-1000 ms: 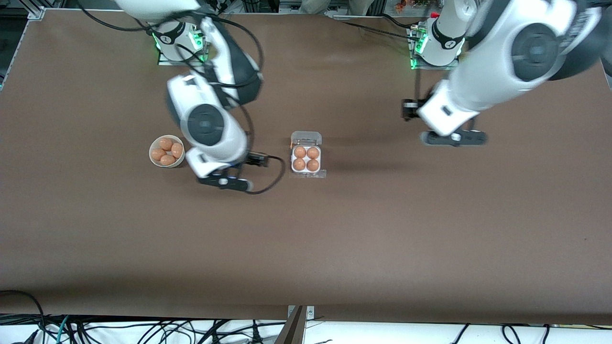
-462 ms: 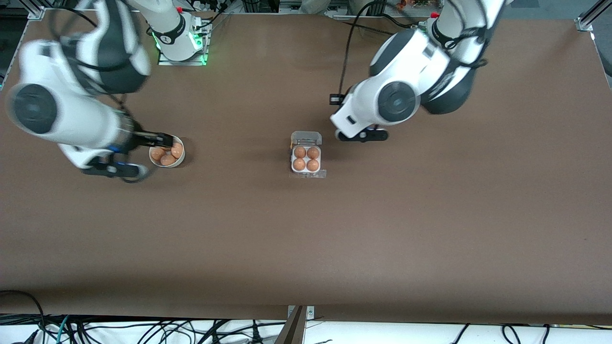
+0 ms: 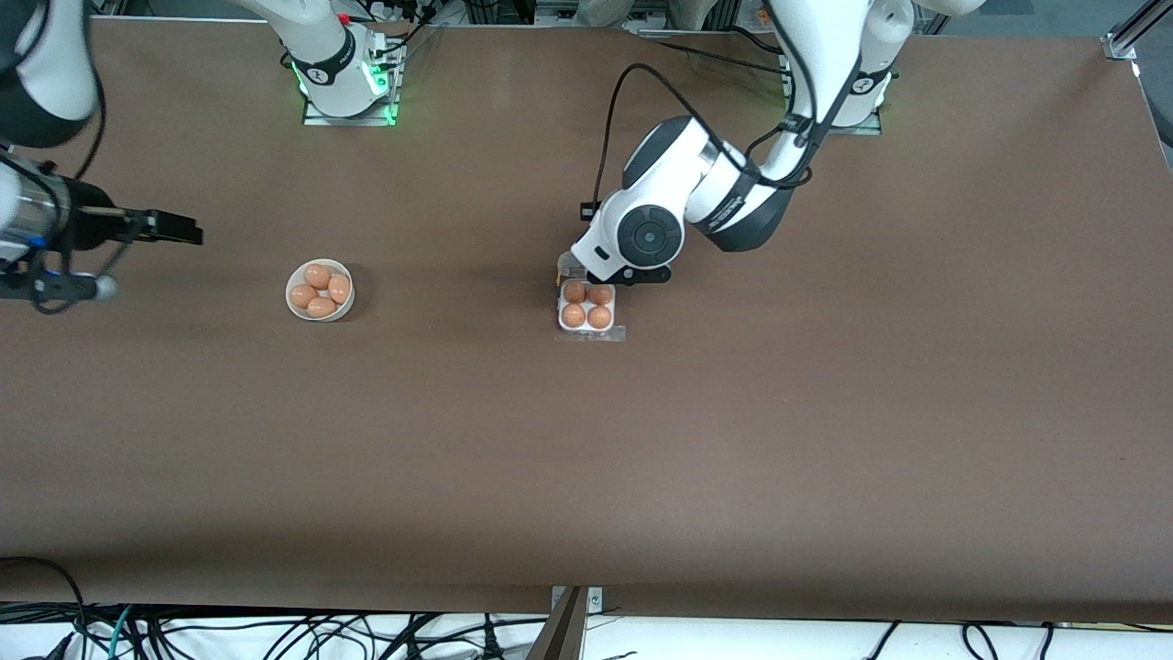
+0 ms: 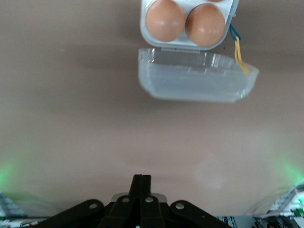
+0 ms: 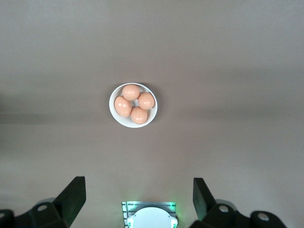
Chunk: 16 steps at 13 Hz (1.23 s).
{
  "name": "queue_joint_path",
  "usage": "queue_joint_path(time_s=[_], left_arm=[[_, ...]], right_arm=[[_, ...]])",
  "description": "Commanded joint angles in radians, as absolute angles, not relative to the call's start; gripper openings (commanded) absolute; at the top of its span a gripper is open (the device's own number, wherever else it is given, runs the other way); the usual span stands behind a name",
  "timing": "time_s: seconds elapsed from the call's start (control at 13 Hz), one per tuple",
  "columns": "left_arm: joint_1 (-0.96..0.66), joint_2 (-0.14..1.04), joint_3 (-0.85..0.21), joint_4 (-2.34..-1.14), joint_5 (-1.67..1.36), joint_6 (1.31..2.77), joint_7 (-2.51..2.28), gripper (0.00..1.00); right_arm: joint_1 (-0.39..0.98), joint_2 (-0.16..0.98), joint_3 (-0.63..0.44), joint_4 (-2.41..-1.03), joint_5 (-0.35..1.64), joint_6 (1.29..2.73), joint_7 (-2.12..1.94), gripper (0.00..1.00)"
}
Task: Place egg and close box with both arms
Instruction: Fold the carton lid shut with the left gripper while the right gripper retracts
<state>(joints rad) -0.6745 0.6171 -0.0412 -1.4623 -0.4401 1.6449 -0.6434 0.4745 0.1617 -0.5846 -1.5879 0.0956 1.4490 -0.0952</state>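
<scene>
Over the open lid (image 4: 197, 80) of the egg carton (image 3: 587, 307) hangs the left tool (image 4: 141, 183), its two fingers pressed together with nothing between them, ready to serve as a blunt pusher. That clear lid stands tilted back from the hinge on the side of the carton farther from the front camera, and the whitish tray holds four orange-brown eggs (image 3: 575, 292), one in every cell, so the placing looks done and closing is the step in hand. To do it well, I judge the left tool should come down past the raised edge of the lid and sweep it forward over the eggs gently, pressing only at the rim so no shell is loaded. Well apart, toward the right arm's end of the bench (image 3: 733, 440), the right tool (image 5: 137, 199) waits high with its fingers spread wide and empty, looking down on a round white bowl (image 3: 320, 291) of four more eggs.
</scene>
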Motion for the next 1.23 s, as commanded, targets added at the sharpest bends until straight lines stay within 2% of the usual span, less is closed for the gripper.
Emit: queue_joint_path(time_s=[0.0,0.31,0.46,0.54,0.69,0.77,0.92,1.08,1.15], left_arm=[[-0.716,0.684,-0.026,-1.434,-0.462,1.712,-0.655,0.0],[-0.723,0.71,-0.025,-1.433,-0.453,1.856,-0.652,0.0],[-0.71,0.707,-0.014,-1.407,-0.446,1.897,-0.652,0.0],[-0.704,0.704,0.003,-1.378,-0.443,1.888,-0.655,0.0],[-0.701,0.668,0.056,-1.347,-0.442,1.83,-0.655,0.0],[-0.7,0.657,0.093,-1.316,-0.442,1.778,-0.653,0.01],[-0.696,0.644,0.193,-1.235,-0.442,1.666,-0.646,0.32],[-0.698,0.64,0.323,-1.169,-0.442,1.554,-0.582,0.58],[-0.696,0.634,0.397,-1.151,-0.443,1.513,-0.508,0.67]], right_arm=[[0.491,0.114,-0.591,-1.615,0.089,1.437,-0.106,1.0],[0.492,0.107,-0.575,-1.611,0.089,1.425,-0.091,1.0],[0.445,0.107,-0.517,-1.611,0.089,1.425,-0.089,1.0],[0.351,0.107,-0.403,-1.609,0.089,1.428,-0.089,1.0],[0.073,0.106,-0.094,-1.605,0.084,1.433,-0.04,1.0],[-0.014,0.1,0.004,-1.605,0.068,1.433,-0.028,1.0],[-0.037,0.086,0.029,-1.605,0.063,1.428,-0.028,1.0],[-0.038,0.084,0.026,-1.605,0.061,1.434,-0.029,1.0],[-0.038,0.084,0.026,-1.605,0.049,1.434,-0.031,1.0]])
